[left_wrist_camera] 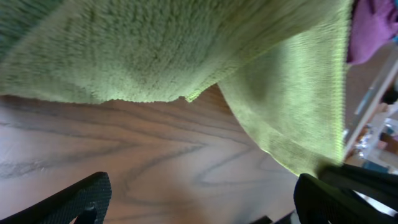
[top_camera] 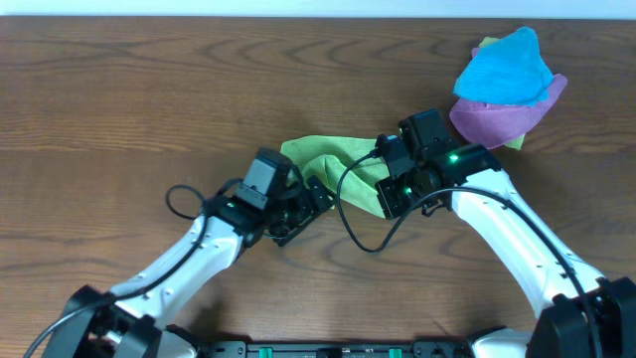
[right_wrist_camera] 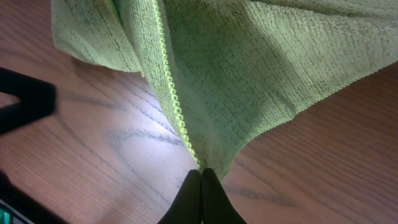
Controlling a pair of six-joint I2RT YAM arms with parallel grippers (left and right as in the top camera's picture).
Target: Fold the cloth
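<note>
Status: lime-green microfibre cloth (top_camera: 333,164) sits bunched mid-frame on the brown wooden worktop (top_camera: 119,99), between both arms. My right hand (right_wrist_camera: 200,177) is clamped on a stitched corner, I'd guess to carry it across for the fold. My left hand (left_wrist_camera: 205,199) gapes wide, gripping nothing, with a draped edge just ahead. No containers. A bright blue cloth (top_camera: 502,70) lies heaped on a purple cloth (top_camera: 497,121), upper right.

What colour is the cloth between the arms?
The cloth is lime green, clearest in the overhead view.
</note>
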